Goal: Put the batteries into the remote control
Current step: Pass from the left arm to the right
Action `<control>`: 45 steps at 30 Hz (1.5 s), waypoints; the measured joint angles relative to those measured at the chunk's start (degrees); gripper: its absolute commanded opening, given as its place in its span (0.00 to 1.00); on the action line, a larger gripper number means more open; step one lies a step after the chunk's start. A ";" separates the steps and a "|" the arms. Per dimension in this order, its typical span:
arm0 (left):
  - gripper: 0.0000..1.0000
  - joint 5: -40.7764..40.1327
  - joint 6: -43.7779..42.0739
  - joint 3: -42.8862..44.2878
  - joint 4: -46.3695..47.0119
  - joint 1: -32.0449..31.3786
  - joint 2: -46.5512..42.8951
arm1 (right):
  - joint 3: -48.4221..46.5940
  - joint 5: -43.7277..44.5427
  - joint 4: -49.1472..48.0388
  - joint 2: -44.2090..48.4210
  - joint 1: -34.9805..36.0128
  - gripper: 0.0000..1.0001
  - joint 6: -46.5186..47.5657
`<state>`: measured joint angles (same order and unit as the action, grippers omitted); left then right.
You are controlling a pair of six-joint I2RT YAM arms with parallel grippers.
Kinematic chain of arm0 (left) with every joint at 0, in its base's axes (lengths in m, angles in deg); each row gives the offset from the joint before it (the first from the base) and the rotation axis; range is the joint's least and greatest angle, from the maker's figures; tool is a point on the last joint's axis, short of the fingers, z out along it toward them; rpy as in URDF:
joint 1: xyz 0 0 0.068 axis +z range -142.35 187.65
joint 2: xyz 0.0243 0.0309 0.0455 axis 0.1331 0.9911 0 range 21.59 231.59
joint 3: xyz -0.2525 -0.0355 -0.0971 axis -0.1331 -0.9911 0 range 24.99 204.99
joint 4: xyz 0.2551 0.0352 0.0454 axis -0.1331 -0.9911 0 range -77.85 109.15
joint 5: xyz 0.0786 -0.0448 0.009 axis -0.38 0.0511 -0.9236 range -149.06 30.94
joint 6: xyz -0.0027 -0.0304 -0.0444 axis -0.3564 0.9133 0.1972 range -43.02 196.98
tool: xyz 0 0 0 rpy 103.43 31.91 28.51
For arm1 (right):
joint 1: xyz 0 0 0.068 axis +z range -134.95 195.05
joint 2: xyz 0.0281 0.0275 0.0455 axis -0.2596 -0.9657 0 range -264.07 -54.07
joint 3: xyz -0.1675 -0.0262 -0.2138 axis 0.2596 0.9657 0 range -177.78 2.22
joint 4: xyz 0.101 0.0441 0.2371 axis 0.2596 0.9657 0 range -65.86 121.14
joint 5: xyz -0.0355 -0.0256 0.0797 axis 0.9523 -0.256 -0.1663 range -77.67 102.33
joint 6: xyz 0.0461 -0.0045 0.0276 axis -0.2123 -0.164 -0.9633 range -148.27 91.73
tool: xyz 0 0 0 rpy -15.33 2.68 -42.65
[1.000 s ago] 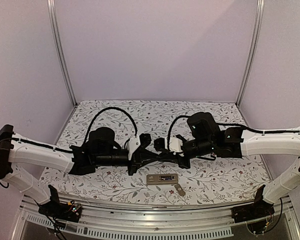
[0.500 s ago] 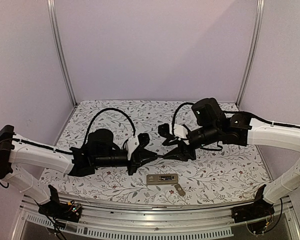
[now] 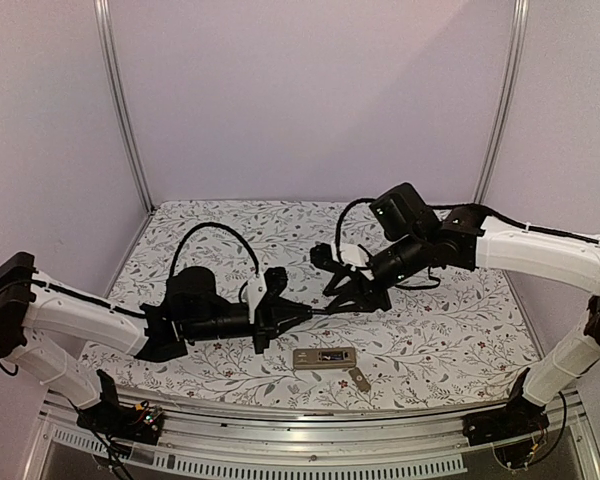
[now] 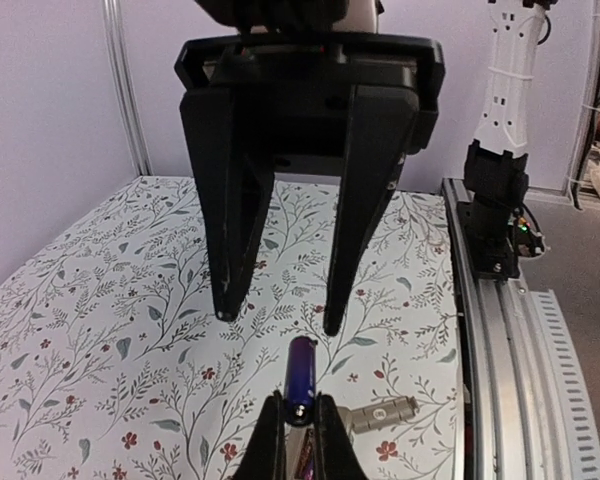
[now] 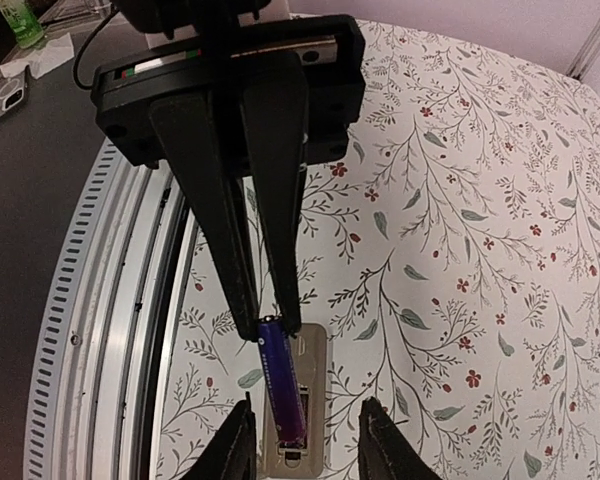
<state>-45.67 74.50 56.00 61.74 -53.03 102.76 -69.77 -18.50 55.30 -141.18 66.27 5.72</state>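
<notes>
Nearest the arms' bases, the small grey cover (image 3: 359, 378) is lying flat on the flowered table (image 3: 220, 235), and just beyond it the remote (image 3: 324, 357) is resting back-up with its battery recess facing the cameras. A cell is already sitting in that recess.

Above the remote, the left gripper (image 3: 302, 314) is pinching one dark battery (image 4: 300, 372) by its end only, jaws drawn almost together, so most of the cylinder is sticking out unsupported toward the other arm. Facing it, the right gripper (image 4: 278, 320) is hanging with its jaws apart and nothing between them, its tips just short of the battery's free end.

The weak point looks to be that short grip. If the right fingers (image 4: 335, 300) are coming in off-line, one pad is likely to be striking the free end first and levering the battery out of the left pinch. If the left jaws are letting go before the right ones are seated, the cell is probably dropping onto the remote and rolling off across the cloth. The two sets of black fingers are also working very close, so a small misjudgement could be knocking them together
</notes>
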 measured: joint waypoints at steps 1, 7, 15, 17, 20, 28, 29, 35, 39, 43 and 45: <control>0.00 -0.02 0.09 -0.02 0.31 0.00 0.11 | 0.00 0.00 0.50 -0.70 0.26 0.30 0.31; 0.00 -0.13 0.17 -0.04 1.29 0.00 0.48 | -0.02 -0.22 1.03 -3.10 1.44 0.22 1.01; 0.00 -0.11 0.15 -0.04 1.25 0.00 1.33 | -0.94 -1.03 0.59 -3.37 1.68 0.23 1.16; 0.00 -0.11 0.13 -0.04 1.18 0.00 1.75 | -0.94 -1.05 0.52 -3.39 1.70 0.18 1.16; 0.00 -0.11 0.11 -0.04 1.16 0.00 1.84 | -0.94 -1.05 0.50 -3.39 1.70 0.16 0.98; 0.00 -0.11 -0.11 -0.04 1.20 0.00 1.84 | -0.94 -1.07 0.50 -3.39 1.77 0.17 0.74; 0.00 -0.13 -0.20 -0.04 1.18 0.00 1.84 | -0.94 -1.07 0.50 -3.39 1.77 0.17 0.74; 0.00 -0.13 -0.52 -0.04 1.20 0.00 1.84 | -0.94 -0.96 0.52 -3.80 1.95 0.19 0.79; 0.00 -0.13 -0.52 -0.04 1.20 0.00 1.84 | -0.94 -0.76 0.55 -4.17 2.03 0.10 0.76; 0.00 -0.13 -0.61 -0.04 1.11 0.00 1.84 | -0.94 -0.52 0.35 -4.17 2.03 0.03 0.90; 0.00 -0.13 -0.61 -0.04 1.09 0.00 1.84 | -0.94 -0.44 0.37 -4.15 2.03 0.01 1.09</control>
<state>-45.80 73.89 55.95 62.83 -53.03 104.59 -70.71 -18.94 55.67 -145.33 68.30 6.82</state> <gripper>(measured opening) 0.035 0.056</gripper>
